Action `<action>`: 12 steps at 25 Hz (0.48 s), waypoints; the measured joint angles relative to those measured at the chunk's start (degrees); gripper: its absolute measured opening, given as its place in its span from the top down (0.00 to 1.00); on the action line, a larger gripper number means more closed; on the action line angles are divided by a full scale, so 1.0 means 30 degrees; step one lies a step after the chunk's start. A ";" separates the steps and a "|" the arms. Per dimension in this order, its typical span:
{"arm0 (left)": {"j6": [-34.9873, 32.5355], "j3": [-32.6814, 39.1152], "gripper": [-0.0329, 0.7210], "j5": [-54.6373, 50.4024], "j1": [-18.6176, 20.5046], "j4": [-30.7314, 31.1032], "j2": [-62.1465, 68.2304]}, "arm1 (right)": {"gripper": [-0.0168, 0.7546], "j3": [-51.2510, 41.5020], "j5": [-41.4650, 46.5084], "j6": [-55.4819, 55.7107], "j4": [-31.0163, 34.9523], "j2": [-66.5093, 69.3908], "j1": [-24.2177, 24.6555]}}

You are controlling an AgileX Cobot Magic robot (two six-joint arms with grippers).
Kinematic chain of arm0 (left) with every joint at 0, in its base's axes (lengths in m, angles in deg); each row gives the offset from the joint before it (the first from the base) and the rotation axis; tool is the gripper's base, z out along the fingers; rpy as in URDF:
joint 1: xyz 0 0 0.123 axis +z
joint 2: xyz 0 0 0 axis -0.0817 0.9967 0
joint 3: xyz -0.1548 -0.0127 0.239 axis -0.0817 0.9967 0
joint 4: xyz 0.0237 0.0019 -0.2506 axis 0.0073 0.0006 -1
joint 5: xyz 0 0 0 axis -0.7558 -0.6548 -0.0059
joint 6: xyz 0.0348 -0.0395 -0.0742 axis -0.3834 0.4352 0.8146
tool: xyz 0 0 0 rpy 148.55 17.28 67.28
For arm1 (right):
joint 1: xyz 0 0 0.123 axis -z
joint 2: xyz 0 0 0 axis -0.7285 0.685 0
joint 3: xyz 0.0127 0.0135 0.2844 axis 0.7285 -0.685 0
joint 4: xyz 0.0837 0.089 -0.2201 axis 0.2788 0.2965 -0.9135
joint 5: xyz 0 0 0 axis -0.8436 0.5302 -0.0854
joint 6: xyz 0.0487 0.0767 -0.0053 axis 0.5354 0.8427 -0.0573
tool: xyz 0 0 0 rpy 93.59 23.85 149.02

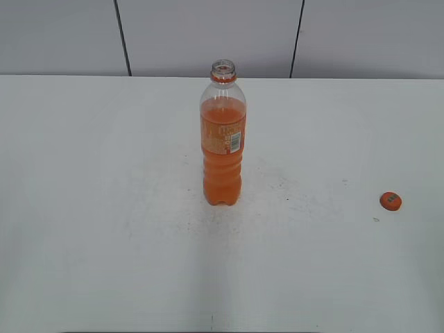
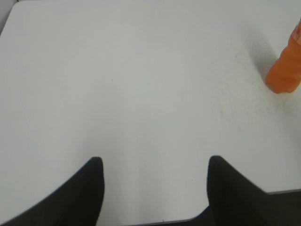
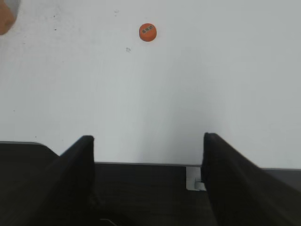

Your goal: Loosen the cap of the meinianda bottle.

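Observation:
The meinianda bottle (image 1: 223,139) stands upright in the middle of the white table (image 1: 104,208), its neck open with no cap on it. Its lower body shows at the right edge of the left wrist view (image 2: 286,70). The orange cap (image 1: 390,201) lies flat on the table at the right, far from the bottle; it also shows in the right wrist view (image 3: 147,32). My left gripper (image 2: 155,162) is open and empty over the table's near edge. My right gripper (image 3: 148,141) is open and empty at the table's front edge, well short of the cap. Neither gripper shows in the exterior view.
A grey panelled wall (image 1: 208,35) runs behind the table's far edge. Dark floor lies below the table's front edge in the right wrist view (image 3: 141,193). A sliver of the bottle's orange shows at the top left corner of the right wrist view (image 3: 4,19).

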 joint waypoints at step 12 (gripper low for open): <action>-0.0245 0.0745 0.44 0.1694 0.0016 -0.0442 -0.2171 | 0.31 -0.0585 -0.1163 -0.0262 -0.0079 -0.3466 0.0000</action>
